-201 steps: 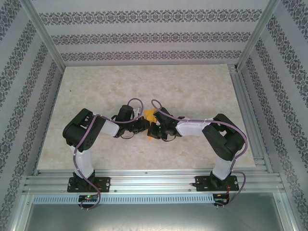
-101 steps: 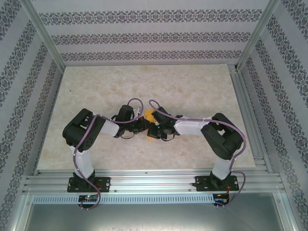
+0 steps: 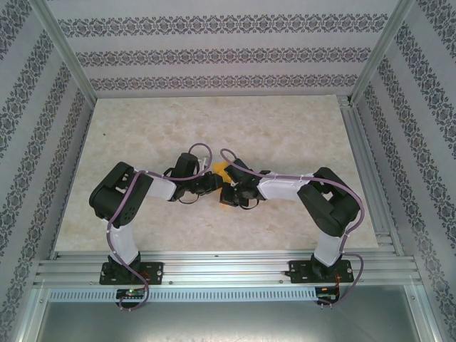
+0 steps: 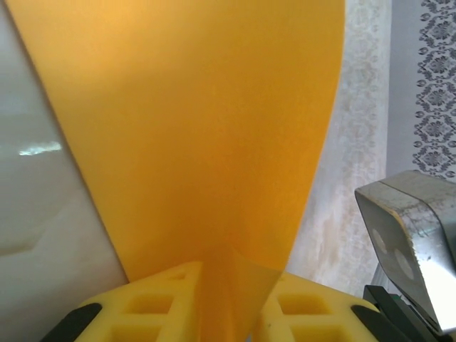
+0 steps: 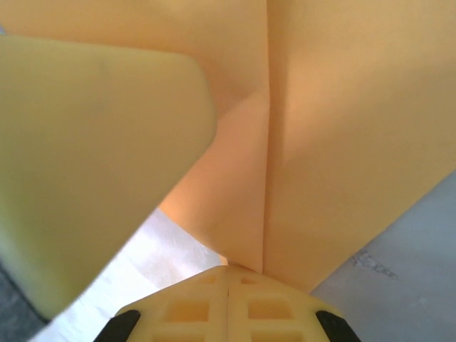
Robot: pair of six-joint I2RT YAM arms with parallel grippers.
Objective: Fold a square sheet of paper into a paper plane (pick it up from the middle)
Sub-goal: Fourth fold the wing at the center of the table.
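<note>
The orange-yellow sheet of paper (image 3: 221,169) is held up between both grippers at the table's middle, and the arms hide most of it. In the left wrist view the paper (image 4: 192,121) spreads wide and narrows into a folded strip, with my left gripper (image 4: 229,303) partly open around it between its yellow fingers (image 4: 153,306). In the right wrist view the paper (image 5: 320,142) shows a straight centre crease running down into my right gripper (image 5: 228,281), whose jaws are pressed together on it. From above, the left gripper (image 3: 211,184) and right gripper (image 3: 228,192) almost touch. No slim dart outline can be made out.
The marble-patterned table (image 3: 285,128) lies open behind and beside the arms, inside aluminium frame posts and patterned walls. A blurred yellow finger pad (image 5: 92,157) sits close at the left of the right wrist view. A grey metal block (image 4: 410,242) stands at the right of the left wrist view.
The left arm's elbow has sunk slightly left and toward the near edge, and the right gripper has edged a little left. The left gripper has partly opened; the right gripper keeps hold of the paper.
</note>
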